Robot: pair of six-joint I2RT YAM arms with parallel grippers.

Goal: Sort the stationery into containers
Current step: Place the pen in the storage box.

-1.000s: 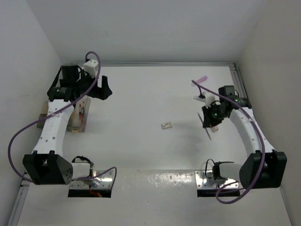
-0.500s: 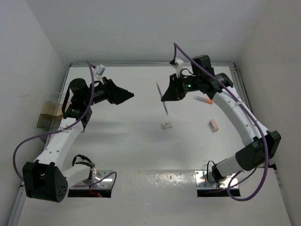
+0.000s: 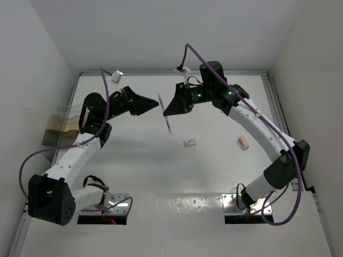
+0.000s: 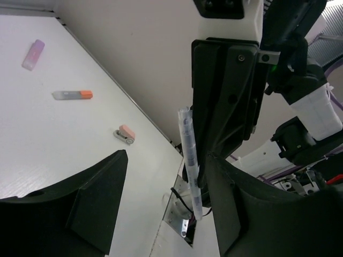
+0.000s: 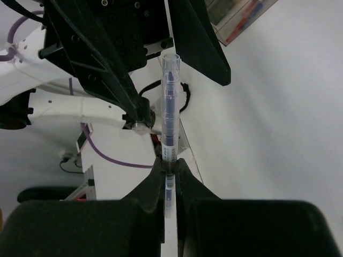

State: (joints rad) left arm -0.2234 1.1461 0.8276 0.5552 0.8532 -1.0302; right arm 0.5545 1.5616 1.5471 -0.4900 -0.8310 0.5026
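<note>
My right gripper [image 3: 165,112] is shut on a pale grey-purple pen [image 3: 169,126] and holds it upright in the air over the middle of the table. In the right wrist view the pen [image 5: 170,107] rises from the closed fingertips [image 5: 158,172]. My left gripper [image 3: 155,105] is open and points at the pen. In the left wrist view the pen [image 4: 191,171] hangs between the spread fingers [image 4: 102,198], nearer the right one. A whitish eraser [image 3: 189,142] and a pink stapler [image 3: 244,142] lie on the table. The clear containers [image 3: 58,127] stand at the far left.
The left wrist view shows a pink marker [image 4: 33,53], a grey stick with an orange end [image 4: 72,95] and the pink stapler [image 4: 126,134] on the table. The right wrist view shows a container with pens in it [image 5: 241,16]. Walls enclose the table.
My right arm has swung left across the table carrying the pen. My left gripper has moved from the containers toward the middle and now faces the pen.
</note>
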